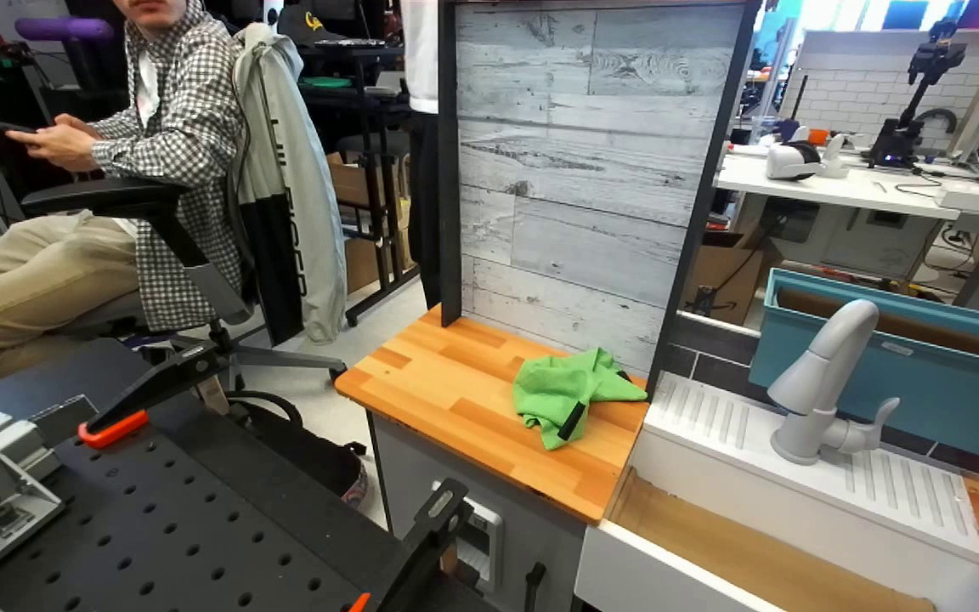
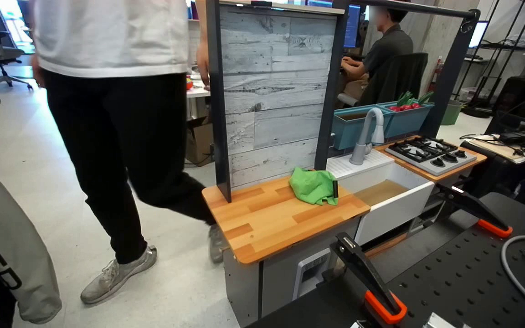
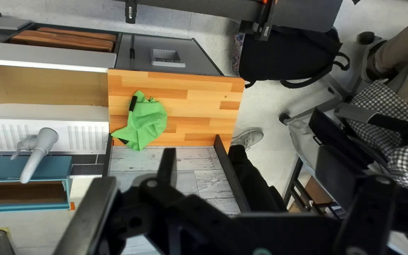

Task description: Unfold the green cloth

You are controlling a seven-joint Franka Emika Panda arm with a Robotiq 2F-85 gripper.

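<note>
In an exterior view, the green cloth (image 1: 553, 387) lies crumpled on the rear right part of the wooden bench (image 1: 438, 370), before the grey panel (image 1: 583, 153). A pointed corner runs right, its tip close to the foot of the dark post (image 1: 693, 238) and to the edge adjoining the white sink (image 1: 642, 578); contact with the post cannot be determined. A blunt lobe points toward the front edge and ends short of it, with a black strip (image 1: 572, 421) set slantwise upon it. Open wood extends left of the cloth to the bench's free end. In an exterior view, a person (image 2: 121, 136) in black trousers occupies the floor (image 2: 176, 282) near that free end. The cloth presents here as a low mound, its longer axis sloping from the panel toward the sink side and front, the strip nearly upright at its right end. In the wrist view, the hand (image 3: 266, 191) enters from the bottom, dark and out of focus; its fingers (image 3: 167, 164) stand wide apart and grip nothing that can be seen. The cloth rests at the sink-side end of the bench, one corner directed to that edge, the strip-bearing lobe directed to the front edge; the long axis is only weakly marked. Open wood spans from the cloth rightward to the free end.
</note>
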